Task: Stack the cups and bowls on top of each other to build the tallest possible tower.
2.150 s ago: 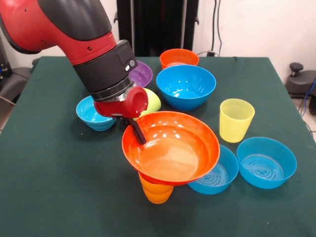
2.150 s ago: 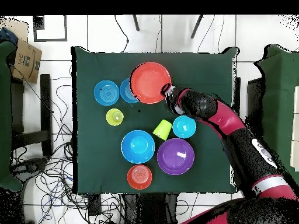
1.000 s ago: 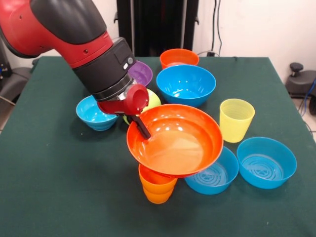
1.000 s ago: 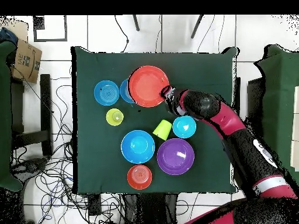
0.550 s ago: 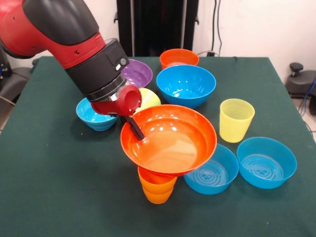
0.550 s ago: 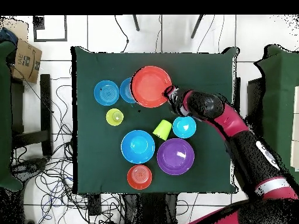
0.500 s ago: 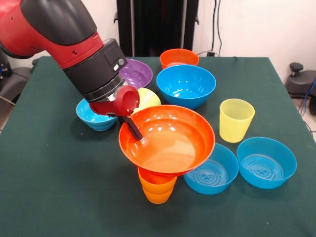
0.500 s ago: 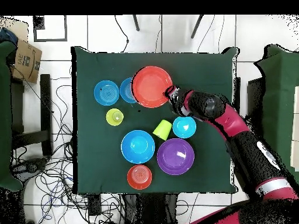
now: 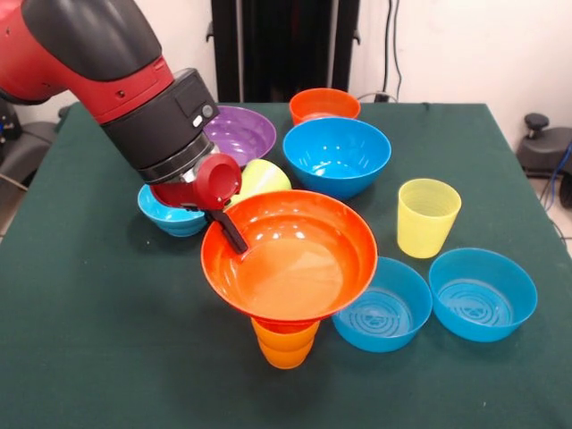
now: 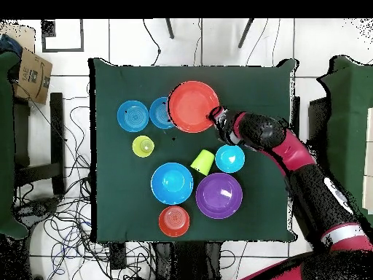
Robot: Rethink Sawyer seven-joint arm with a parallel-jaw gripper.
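Your pincer [image 9: 234,239] has a black finger hooked over the far-left rim of the large orange bowl [image 9: 288,256]; it looks clamped on that rim, one finger inside, the other hidden behind the wall. The bowl sits just ahead of the pincer, held above the orange cup [image 9: 284,342], which stands below and a little past the pincer tip on the bench [image 9: 107,340]. The bowl looks roughly centred over the cup, though the cup mouth is hidden, so alignment can't be confirmed.

Handling, by judgement: glossy thin plastic, light, stiff enough but slick. A wide bowl on a narrow cup will tip easily, so let go of the rim gently and pull straight off, no sideways drag.

Other pieces, relative to the pincer:
- small blue bowl [image 9: 170,210] just behind it, under the wrist
- lime green cup [image 9: 261,178] close behind, lying on its side
- large purple bowl [image 9: 237,134] further behind
- large blue bowl [image 9: 336,155] and small orange bowl [image 9: 324,105] beyond and to the side
- yellow ribbed cup [image 9: 427,216] and two medium blue bowls [image 9: 384,305] [image 9: 483,293] across the orange bowl from it

Best holds: rim pinch for the bowls, one finger in and one out; cups by the wall near the mouth. The large blue bowl probably nests next.
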